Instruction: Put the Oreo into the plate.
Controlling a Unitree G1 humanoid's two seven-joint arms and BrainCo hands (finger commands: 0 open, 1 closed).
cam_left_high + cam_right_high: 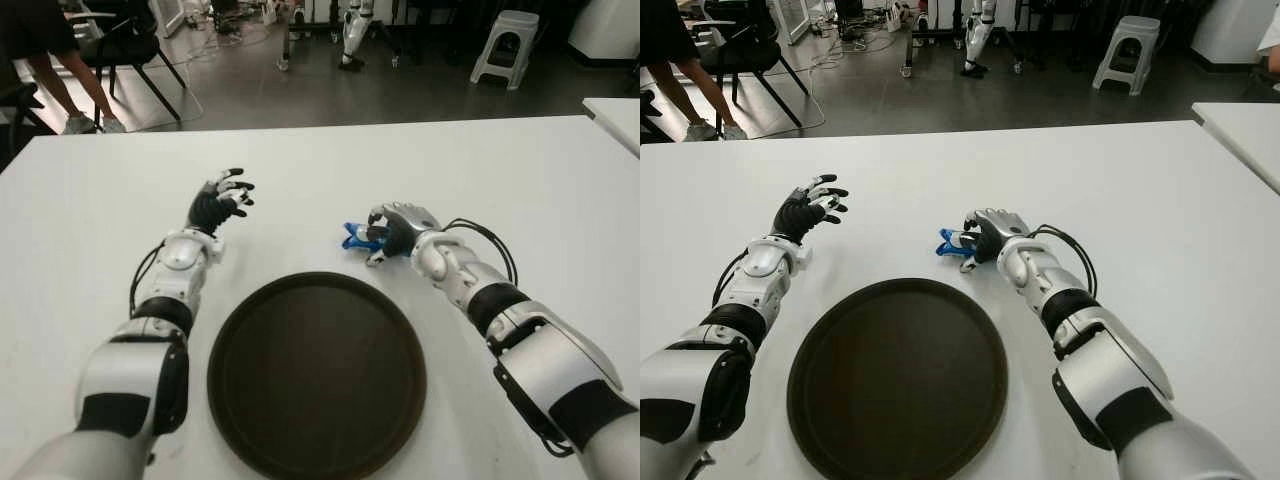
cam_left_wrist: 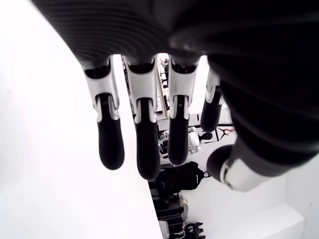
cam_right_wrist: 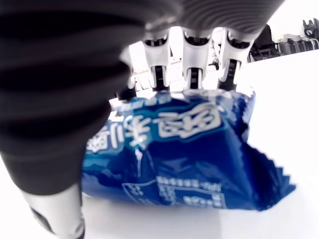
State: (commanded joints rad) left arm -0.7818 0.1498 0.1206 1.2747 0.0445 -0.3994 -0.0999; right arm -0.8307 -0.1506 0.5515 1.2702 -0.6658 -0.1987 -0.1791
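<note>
1. We see the white table [image 1: 500, 170] carrying the dark round plate [image 1: 316, 375] close in front of us, nothing lying in it, so the Oreo has yet to go in.
2. Our right hand [image 1: 393, 232] shows just beyond the plate's far right rim, fingers curled around the blue Oreo packet [image 3: 189, 159]; the right wrist view shows the fingers [image 3: 193, 64] hooked over the packet's far edge and the thumb on the near side.
3. Our left hand [image 1: 220, 203] shows beyond the plate's left side, fingers spread and holding nothing.
4. To do this step well, we judge the grip should firm up before lifting, since the wrapper looks soft and crinkly and could slip. Then we would carry it back toward us over the rim and let go near the plate's middle.
5. Whether the packet is touching the table or already lifted, we cannot tell; its underside is hidden.
6. In the eye views most of the packet is covered by the right hand, only a blue end showing.
7. The print on the wrapper shows large in the right wrist view.
</note>
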